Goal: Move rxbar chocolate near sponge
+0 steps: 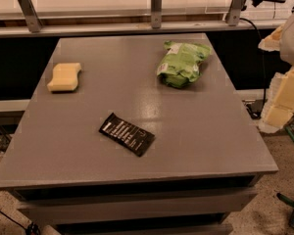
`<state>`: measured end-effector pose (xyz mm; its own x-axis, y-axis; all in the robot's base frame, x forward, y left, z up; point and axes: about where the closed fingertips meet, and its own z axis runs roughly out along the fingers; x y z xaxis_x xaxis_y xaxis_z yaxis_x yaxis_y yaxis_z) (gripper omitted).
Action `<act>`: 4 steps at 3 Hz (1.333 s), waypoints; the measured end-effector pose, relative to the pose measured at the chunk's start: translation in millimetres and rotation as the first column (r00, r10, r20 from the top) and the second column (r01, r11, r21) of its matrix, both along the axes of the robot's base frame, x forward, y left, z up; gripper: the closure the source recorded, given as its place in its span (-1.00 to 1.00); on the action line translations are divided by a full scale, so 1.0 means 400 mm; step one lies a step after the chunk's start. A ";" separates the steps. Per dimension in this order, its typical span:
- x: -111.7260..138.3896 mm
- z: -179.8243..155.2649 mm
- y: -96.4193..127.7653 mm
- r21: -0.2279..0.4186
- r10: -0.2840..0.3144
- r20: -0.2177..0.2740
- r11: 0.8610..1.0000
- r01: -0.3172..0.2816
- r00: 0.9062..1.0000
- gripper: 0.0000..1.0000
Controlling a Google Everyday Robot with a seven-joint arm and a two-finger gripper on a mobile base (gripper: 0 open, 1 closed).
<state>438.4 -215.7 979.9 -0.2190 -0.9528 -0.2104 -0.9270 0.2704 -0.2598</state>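
Observation:
The rxbar chocolate (127, 133), a flat black wrapper with white lettering, lies at an angle on the grey table (206, 141), a little left of centre and towards the front. The sponge (64, 77), pale yellow with wavy sides, lies near the table's left edge, further back. My gripper (273, 77) hangs off the table's right side, at the frame's right edge, far from both. Its cream blocky fingers (284, 99) stand apart with nothing between them.
A green snack bag (181, 63) lies at the back right of the table. A counter with metal brackets (156, 6) runs behind the table. A black cable (258, 43) hangs at the right. Speckled floor shows below.

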 end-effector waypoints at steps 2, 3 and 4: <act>0.008 -0.008 0.089 0.030 0.060 -0.002 0.998 -0.060 0.998 -1.00; 0.008 -0.028 0.187 0.058 0.119 -0.012 0.991 -0.118 0.993 -1.00; 0.009 -0.047 0.301 0.101 0.192 -0.008 0.977 -0.190 0.981 -1.00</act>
